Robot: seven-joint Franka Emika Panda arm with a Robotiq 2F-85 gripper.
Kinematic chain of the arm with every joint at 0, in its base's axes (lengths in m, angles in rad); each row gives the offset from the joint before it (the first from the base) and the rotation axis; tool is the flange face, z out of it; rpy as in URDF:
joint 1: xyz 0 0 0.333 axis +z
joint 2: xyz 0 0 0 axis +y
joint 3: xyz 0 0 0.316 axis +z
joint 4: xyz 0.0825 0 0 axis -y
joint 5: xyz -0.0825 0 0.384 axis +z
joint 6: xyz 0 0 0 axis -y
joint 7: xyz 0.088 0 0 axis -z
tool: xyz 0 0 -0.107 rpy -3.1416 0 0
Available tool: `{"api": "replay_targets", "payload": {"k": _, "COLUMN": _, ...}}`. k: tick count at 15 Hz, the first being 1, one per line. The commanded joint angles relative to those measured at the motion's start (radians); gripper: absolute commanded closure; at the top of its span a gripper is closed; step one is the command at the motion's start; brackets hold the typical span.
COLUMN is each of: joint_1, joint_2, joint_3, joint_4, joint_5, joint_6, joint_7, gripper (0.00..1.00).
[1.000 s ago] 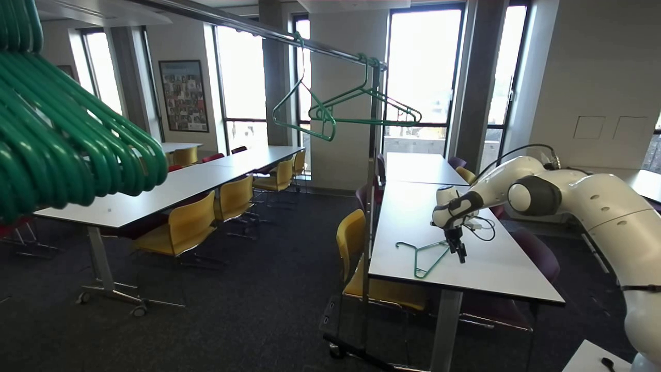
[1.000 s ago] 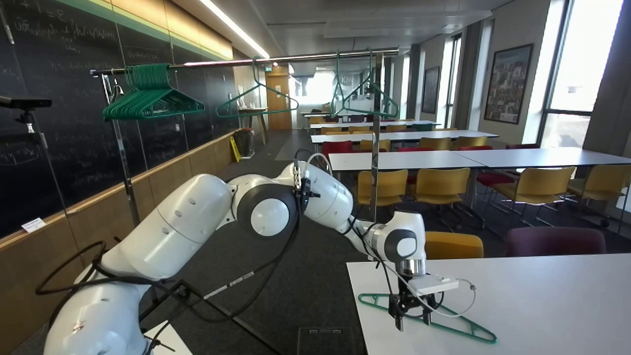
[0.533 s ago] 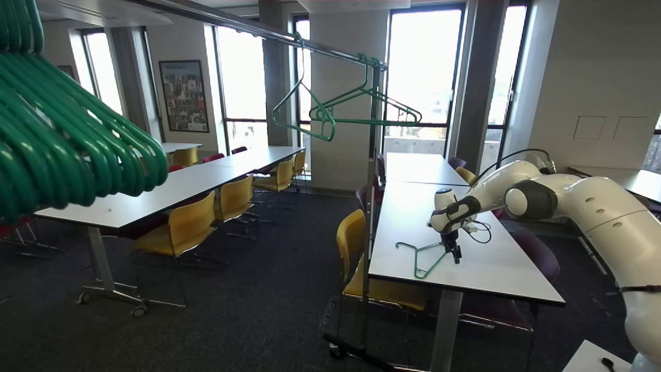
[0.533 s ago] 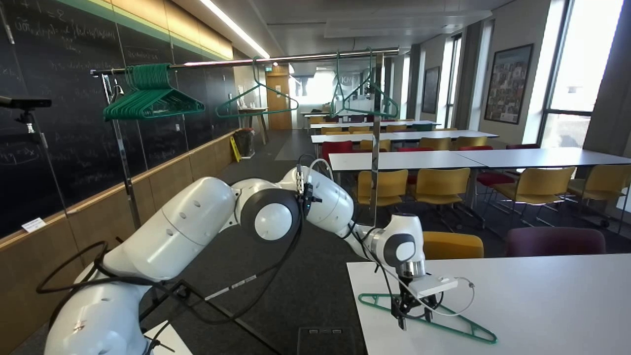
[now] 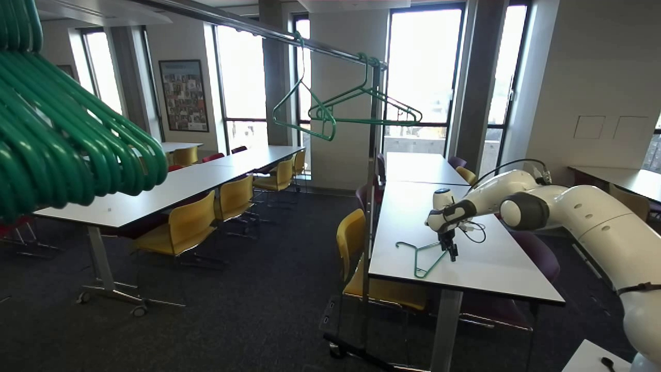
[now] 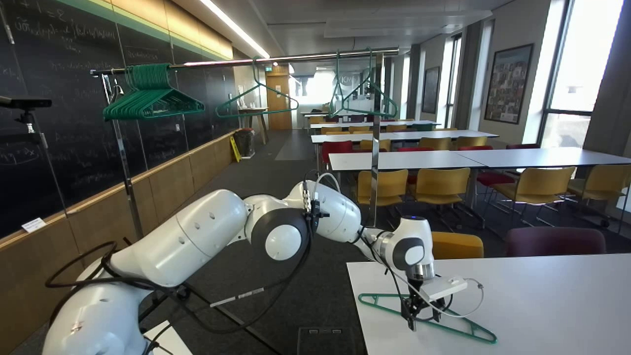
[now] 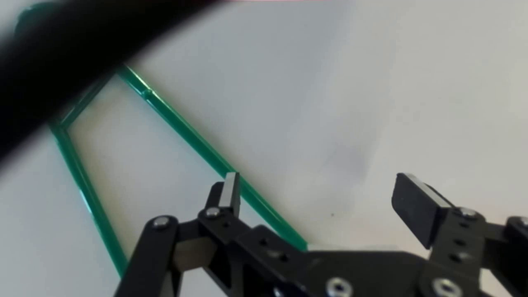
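Partly under the wide-spread, empty tool [image 7: 317, 177], the hanger [image 7: 181, 128], presumably light, stiff and slippery, is best grasped by its straight bar [image 7: 206, 150].

Elbow [image 6: 283, 242]: sinking in both exterior views, carrying the upper arm [image 6: 202, 229] down with it.
Wrist cap [image 6: 414, 218]: tilting, its dark top face now showing where white was showing a second ago.
Gripper [image 6: 425, 321]: shifting slightly rightward in an exterior view, by the green hanger [image 7: 185, 130]; whether it is also dropping is hard to judge.
Far chair [image 5: 631, 200]: coming into sight as the upper arm is uncovering it and more of the far table [image 5: 625, 178].
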Motion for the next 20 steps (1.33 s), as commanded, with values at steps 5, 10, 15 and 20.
{"api": "replay_targets", "payload": {"k": 5, "joint_1": -0.094, "joint_2": 0.155, "joint_3": 0.085, "joint_4": 0.312, "joint_5": 0.079, "joint_6": -0.294, "joint_7": -0.242, "gripper": 0.00}}
{"api": "replay_targets", "payload": {"k": 10, "joint_1": -0.099, "joint_2": 0.181, "joint_3": 0.068, "joint_4": 0.398, "joint_5": 0.116, "joint_6": -0.351, "joint_7": -0.294, "gripper": 0.00}}
{"api": "replay_targets", "payload": {"k": 15, "joint_1": -0.109, "joint_2": 0.166, "joint_3": 0.076, "joint_4": 0.431, "joint_5": 0.094, "joint_6": -0.314, "joint_7": -0.331, "gripper": 0.00}}
{"api": "replay_targets", "payload": {"k": 20, "joint_1": -0.095, "joint_2": 0.225, "joint_3": 0.056, "joint_4": 0.514, "joint_5": 0.114, "joint_6": -0.356, "joint_7": -0.334, "gripper": 0.00}}
